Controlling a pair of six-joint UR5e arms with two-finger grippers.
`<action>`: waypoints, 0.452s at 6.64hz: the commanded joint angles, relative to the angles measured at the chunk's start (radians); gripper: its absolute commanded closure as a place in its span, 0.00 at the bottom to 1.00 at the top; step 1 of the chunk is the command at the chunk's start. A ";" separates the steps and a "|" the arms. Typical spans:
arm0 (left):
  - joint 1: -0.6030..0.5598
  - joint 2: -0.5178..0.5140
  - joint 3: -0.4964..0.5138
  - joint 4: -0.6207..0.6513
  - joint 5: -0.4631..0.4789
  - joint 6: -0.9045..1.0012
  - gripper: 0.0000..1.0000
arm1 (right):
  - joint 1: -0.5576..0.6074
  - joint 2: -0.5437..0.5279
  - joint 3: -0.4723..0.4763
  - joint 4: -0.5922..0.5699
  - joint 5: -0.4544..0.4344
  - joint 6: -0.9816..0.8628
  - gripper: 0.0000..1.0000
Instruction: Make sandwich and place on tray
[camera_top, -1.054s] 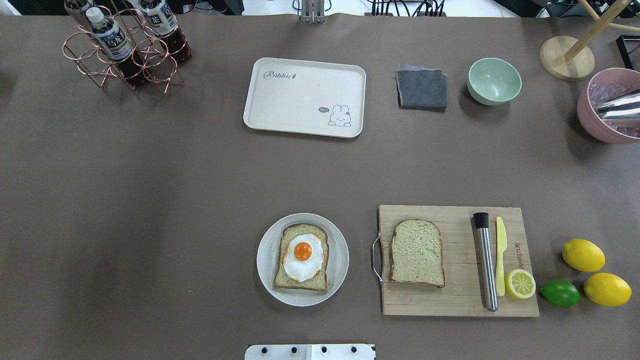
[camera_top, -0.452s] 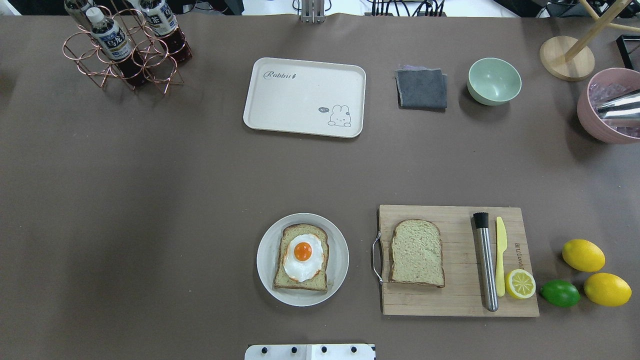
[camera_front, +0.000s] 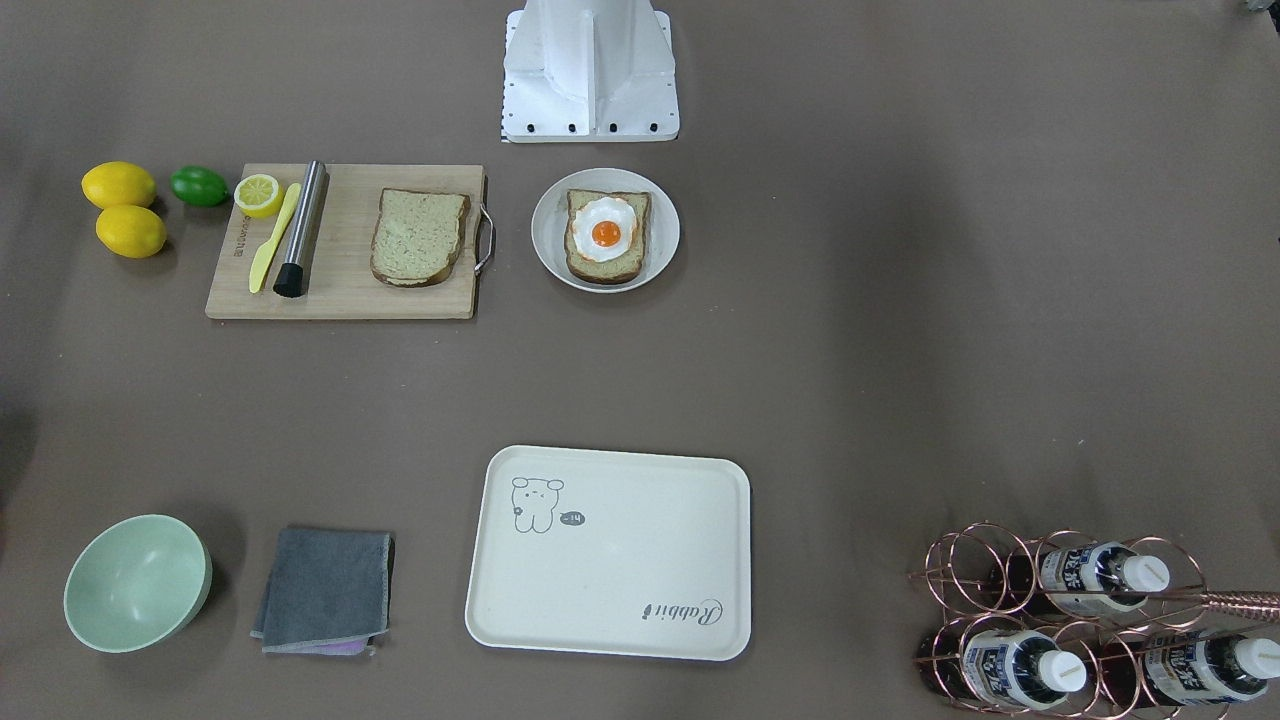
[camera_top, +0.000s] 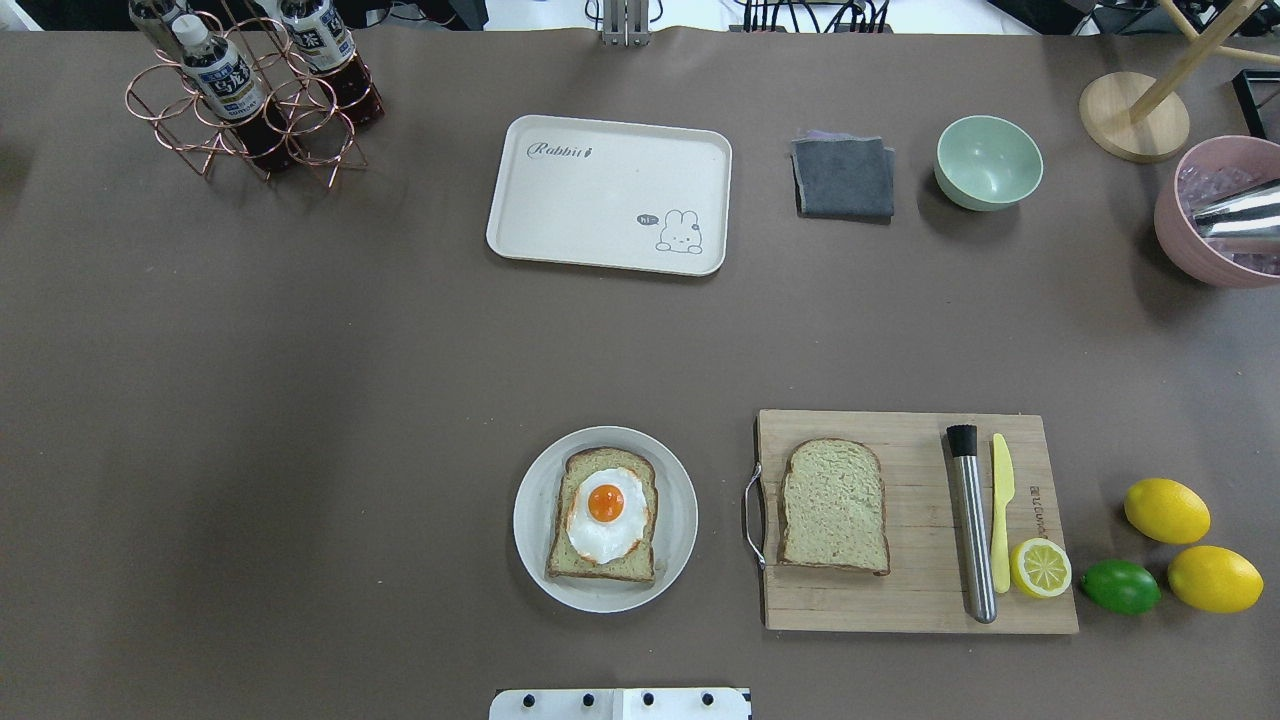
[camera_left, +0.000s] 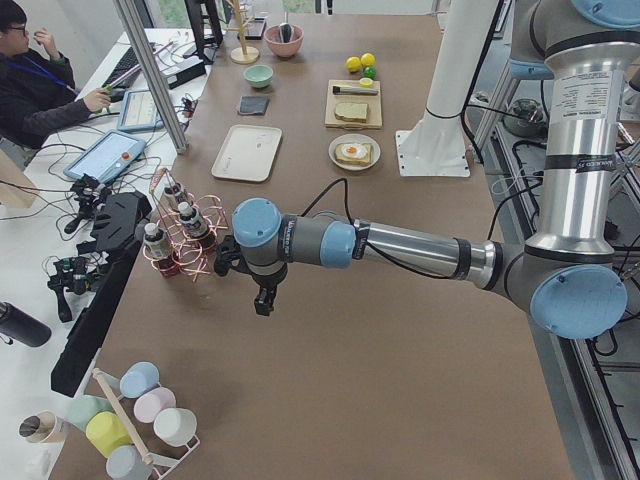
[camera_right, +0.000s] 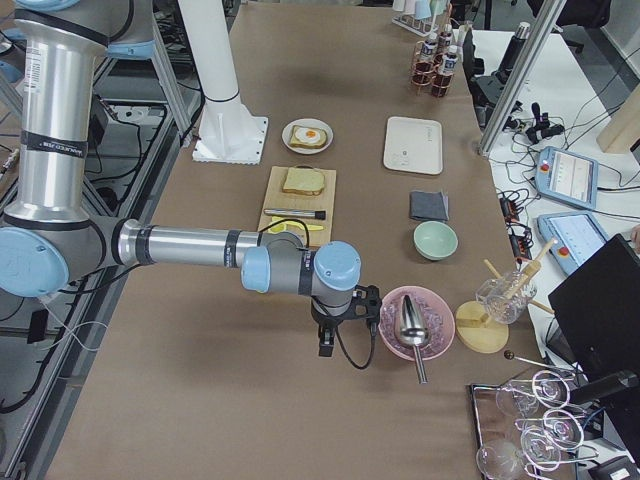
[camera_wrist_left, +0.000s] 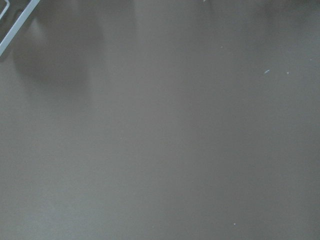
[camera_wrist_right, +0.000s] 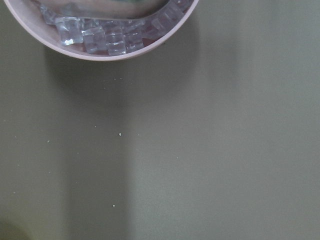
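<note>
Bread (camera_top: 600, 571) topped with egg (camera_top: 606, 513) sits at the table's (camera_top: 300, 400) robot-side edge, tray (camera_top: 560, 215) near the far edge, left gripper (camera_left: 265, 300) and right gripper (camera_right: 325, 345) over opposite ends, jaws open or closed I cannot tell.

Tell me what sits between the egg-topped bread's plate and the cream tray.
Nothing: in the overhead view only bare brown table cover lies between the plate and the tray; the front-facing view agrees.

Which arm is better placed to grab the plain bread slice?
Probably the right. The plain bread slice lies on the cutting board on the robot's right half; the right gripper hovers at that end, the left gripper by the bottle rack opposite.
</note>
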 joint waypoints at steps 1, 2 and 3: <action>-0.003 -0.002 -0.006 -0.092 -0.008 0.000 0.02 | 0.002 0.006 0.041 0.000 -0.002 0.004 0.00; -0.004 -0.002 -0.004 -0.176 -0.008 -0.016 0.02 | 0.011 0.006 0.096 0.000 0.001 0.006 0.00; -0.001 -0.019 -0.012 -0.212 -0.008 -0.133 0.02 | 0.011 0.020 0.126 0.000 0.002 0.009 0.00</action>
